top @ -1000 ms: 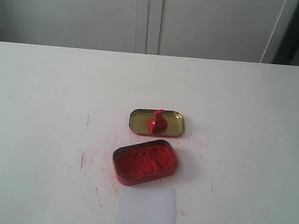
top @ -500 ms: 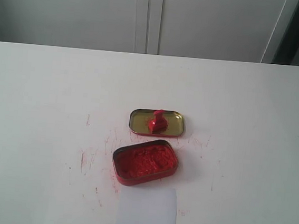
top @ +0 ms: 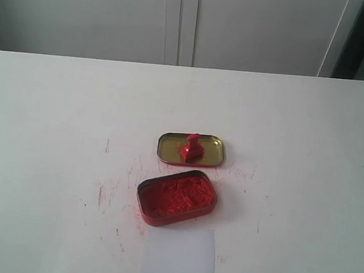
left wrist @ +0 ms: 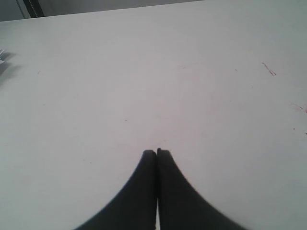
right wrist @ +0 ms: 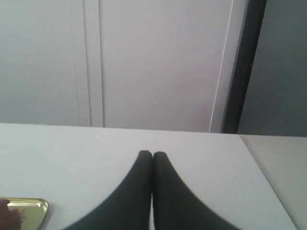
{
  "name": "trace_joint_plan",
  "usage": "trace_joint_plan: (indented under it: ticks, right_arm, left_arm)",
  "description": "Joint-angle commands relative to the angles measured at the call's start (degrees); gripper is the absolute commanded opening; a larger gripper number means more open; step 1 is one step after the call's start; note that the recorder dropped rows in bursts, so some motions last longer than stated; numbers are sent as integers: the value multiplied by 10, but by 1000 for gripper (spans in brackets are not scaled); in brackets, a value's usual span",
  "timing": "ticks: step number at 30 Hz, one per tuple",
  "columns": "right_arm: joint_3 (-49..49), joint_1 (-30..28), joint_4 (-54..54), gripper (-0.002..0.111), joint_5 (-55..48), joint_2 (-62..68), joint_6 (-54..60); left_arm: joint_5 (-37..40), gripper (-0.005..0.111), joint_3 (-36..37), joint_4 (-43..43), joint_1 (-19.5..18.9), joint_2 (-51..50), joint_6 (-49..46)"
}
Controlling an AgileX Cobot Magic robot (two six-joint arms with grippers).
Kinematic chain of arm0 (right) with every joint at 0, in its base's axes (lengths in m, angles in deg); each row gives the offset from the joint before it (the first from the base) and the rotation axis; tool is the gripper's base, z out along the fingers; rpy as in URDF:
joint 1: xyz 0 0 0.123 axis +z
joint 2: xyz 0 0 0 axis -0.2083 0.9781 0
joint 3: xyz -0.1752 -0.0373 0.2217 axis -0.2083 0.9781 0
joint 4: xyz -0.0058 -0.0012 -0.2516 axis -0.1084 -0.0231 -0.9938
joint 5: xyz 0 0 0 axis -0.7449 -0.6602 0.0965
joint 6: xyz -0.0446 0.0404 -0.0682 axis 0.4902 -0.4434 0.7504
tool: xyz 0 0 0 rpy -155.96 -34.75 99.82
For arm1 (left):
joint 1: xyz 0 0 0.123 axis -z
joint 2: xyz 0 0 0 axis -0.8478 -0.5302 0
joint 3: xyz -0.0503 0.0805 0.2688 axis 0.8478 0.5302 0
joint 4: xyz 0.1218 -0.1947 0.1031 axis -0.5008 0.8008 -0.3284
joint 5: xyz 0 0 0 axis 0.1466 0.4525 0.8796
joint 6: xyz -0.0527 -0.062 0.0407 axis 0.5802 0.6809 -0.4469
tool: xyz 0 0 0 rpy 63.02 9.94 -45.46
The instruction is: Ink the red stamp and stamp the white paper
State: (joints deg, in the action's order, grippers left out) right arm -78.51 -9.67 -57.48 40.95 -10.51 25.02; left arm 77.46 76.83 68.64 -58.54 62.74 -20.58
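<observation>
Two closed grippers, nothing held. The left gripper (left wrist: 157,152) has its fingers together over bare table (left wrist: 96,86). The right gripper (right wrist: 152,153) also has its fingers together and faces the far edge, with a corner of the lid (right wrist: 29,211) just inside its view. Neither shows in the exterior view. Task not started, by the look of it.

Risks, my read, near to far:
- paper (top: 178,259) lies loose at the near edge, just beside or touching the tin (top: 167,220), can't tell which. A tacky stamp could lift or drag it. A stamp lowered off-centre prints on the table instead.
- ink paste (top: 176,197) is crumbly and uneven. Pressing hard could pick up clumps and blot the print, or shove the tin. Red smears (top: 102,193) already mark the table around it.
- stamp (top: 192,148) has a narrow glossy knob. An off-centre pinch could tip or drop it, and the shallow lid may slide with it.

Containers:
- tin: open, filled with ink paste to near the rim.
- lid (top: 170,148): beyond the tin and apart from it, gold side up. It holds only the stamp, upright, knob up, near its middle.
</observation>
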Motion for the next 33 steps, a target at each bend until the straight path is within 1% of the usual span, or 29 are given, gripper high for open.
trace_joint_plan:
  ticks: [1,12,24,33]
  right_arm:
    - [-38,1,-2,0,-30,70,-2]
    - [-142,1,-2,0,-133,235,-2]
    - [-233,1,-2,0,-179,371,-16]
    - [-331,3,-2,0,-294,473,-17]
  left_arm:
    - [0,0,1,3,2,0,2]
    - [0,0,1,3,2,0,2]
    - [0,0,1,3,2,0,2]
    - [0,0,1,3,2,0,2]
